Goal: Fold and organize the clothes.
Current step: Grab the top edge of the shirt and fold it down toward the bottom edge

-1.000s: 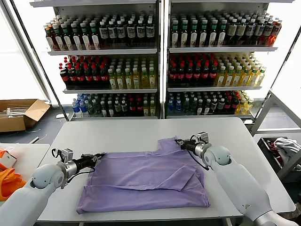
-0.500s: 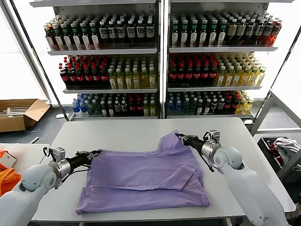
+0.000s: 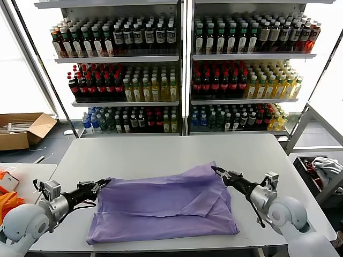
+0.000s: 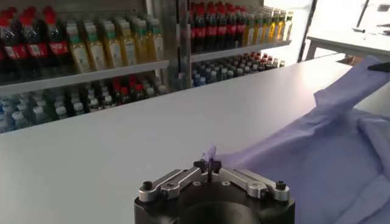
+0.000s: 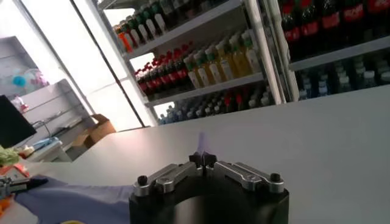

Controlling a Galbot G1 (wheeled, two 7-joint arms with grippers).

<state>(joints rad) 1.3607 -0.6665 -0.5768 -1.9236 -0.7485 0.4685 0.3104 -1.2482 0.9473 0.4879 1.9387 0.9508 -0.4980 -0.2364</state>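
On the grey table (image 3: 161, 150) in your head view, the lavender T-shirt (image 3: 166, 206) lies spread near the front edge, its two far corners lifted: the left gripper (image 3: 105, 182) is pinched closed on one, the right gripper (image 3: 216, 170) on the other. Your left wrist view adds what the head view cannot: the fingertips (image 4: 209, 165) meet with a small tuft of purple cloth squeezed between them, and the shirt trails off across the table. Your right wrist view likewise shows a sliver of fabric (image 5: 203, 145) rising from closed tips. Compared with a second ago, both arms have drawn back toward you, pulling the far hem nearer over the shirt's body.
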